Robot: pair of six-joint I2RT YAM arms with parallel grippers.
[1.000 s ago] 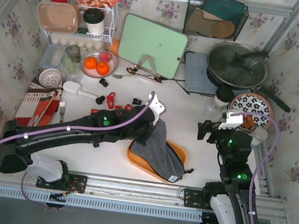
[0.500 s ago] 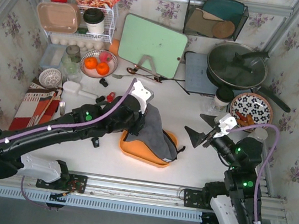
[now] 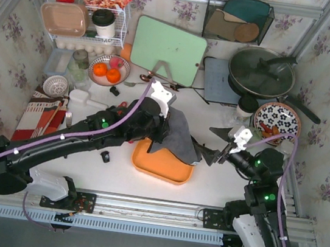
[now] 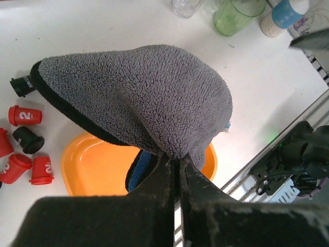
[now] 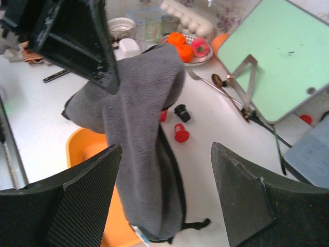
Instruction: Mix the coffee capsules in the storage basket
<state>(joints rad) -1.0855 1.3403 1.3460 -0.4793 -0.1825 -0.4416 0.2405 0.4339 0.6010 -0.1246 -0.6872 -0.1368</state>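
Left gripper (image 4: 177, 158): fingers pinched together on a fold of the grey fleece cloth (image 4: 139, 98). The cloth hangs tented from the pinch, raised over the far right part of the storage basket (image 3: 160, 167), its lower edge trailing past the basket's right rim. Right gripper (image 5: 165, 149): jaws spread wide with nothing between them, facing the hanging cloth from the basket's right. No contact with it as far as the wrist view shows. The basket sits flat on the white table (image 3: 205, 187), between the two arms. Where its floor is exposed it is bare orange with no pods on it. The strip under the cloth is hidden, so cannot say what lies there. Coffee capsules (image 4: 32, 154): a loose cluster of red and black ones on the table just beside the basket's left side, outside the rim. A few more lie beyond its far side. One lone black pod (image 3: 105, 157) sits further off to the left. Judgement: early stage. The cover is nearly clear of the basket, and no mixing is evident. What seems left is to get the cloth out of the way, get the scattered capsules into the basket, then stir red and black together.
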